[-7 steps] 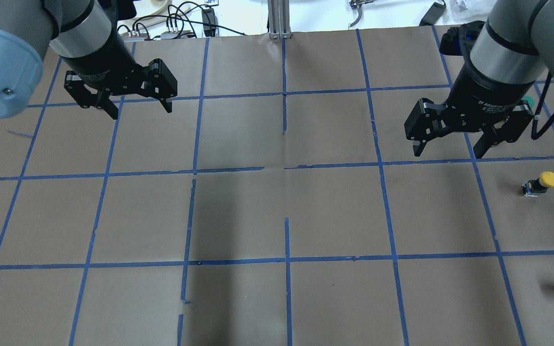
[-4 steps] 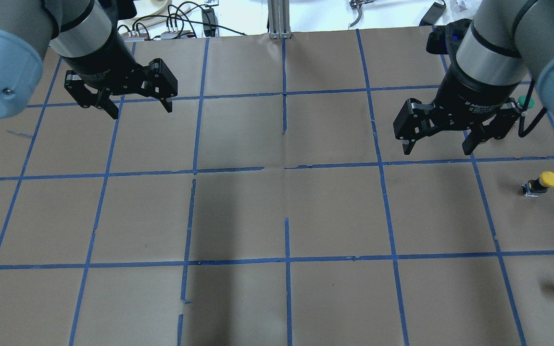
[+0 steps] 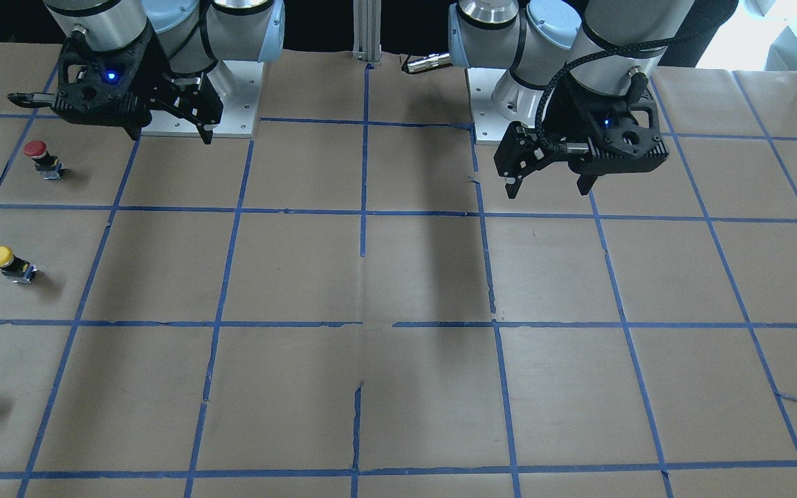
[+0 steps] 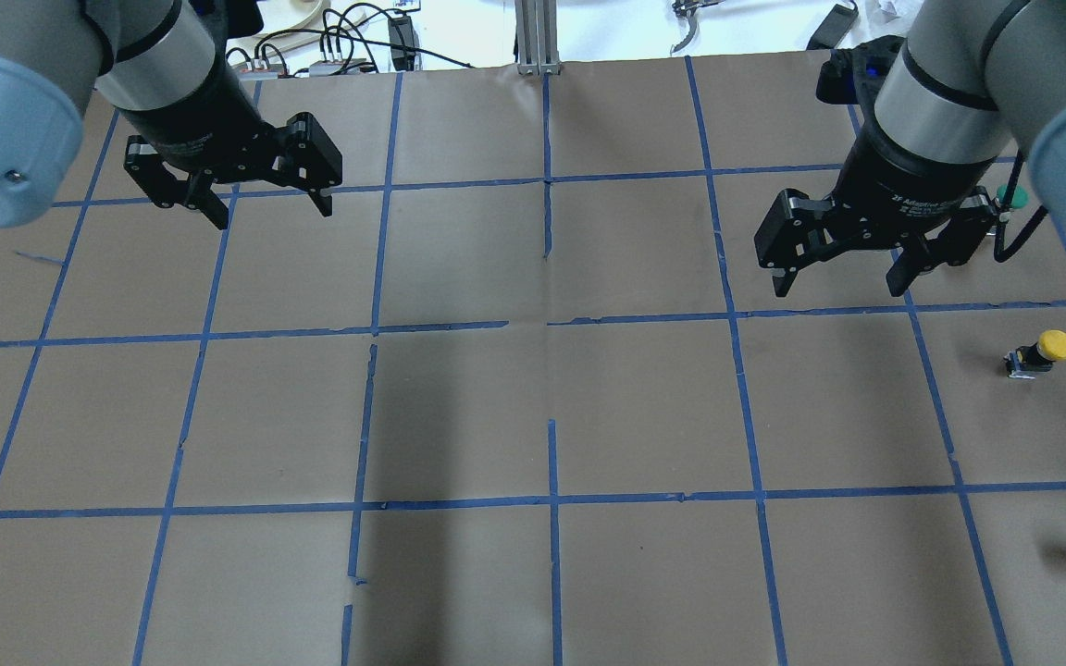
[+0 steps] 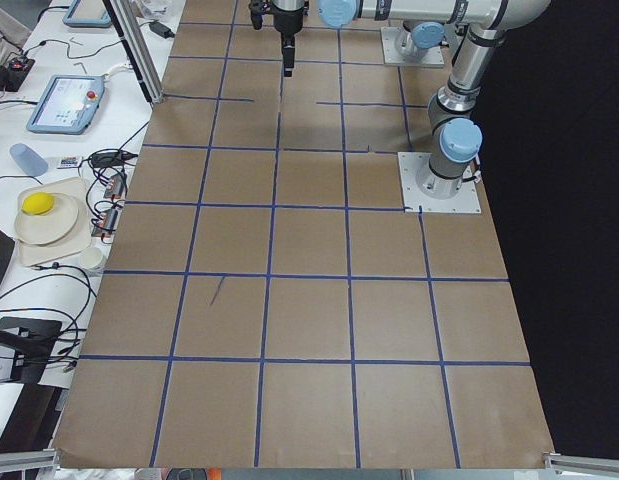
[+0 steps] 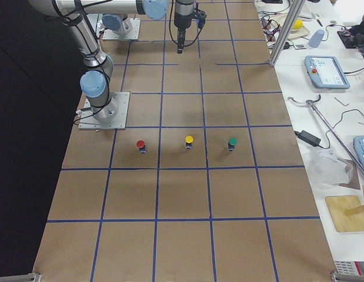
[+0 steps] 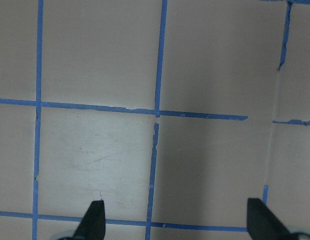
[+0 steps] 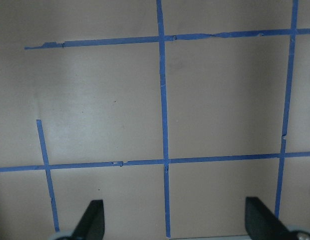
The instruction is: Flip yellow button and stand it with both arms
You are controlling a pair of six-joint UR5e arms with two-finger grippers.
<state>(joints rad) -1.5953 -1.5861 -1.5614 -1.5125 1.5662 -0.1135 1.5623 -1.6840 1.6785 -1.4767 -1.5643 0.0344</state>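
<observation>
Button (image 4: 1040,352), yellow-capped, well apart from right fingers (image 4: 905,273)

Pincer (image 8: 174,220) agape, blue tape grid (image 8: 164,100) — brown paper (image 8: 104,95)

Button (image 4: 1038,352) on table (image 4: 644,407), far right

**Yellow button and the two arms**

Yellow button (image 4: 1039,352): round yellow cap, black barrel, small grey base block. It seems to stand cap-up on the right half of the table (image 4: 644,407), about midway between the robot's edge and the operators' edge, touched by nothing. Left arm (image 4: 163,51) and right arm (image 4: 940,102): silver tubes, light blue joint caps. Left gripper (image 4: 271,215) and right gripper (image 4: 837,289): black, jaws spread, empty, raised off the table
</observation>
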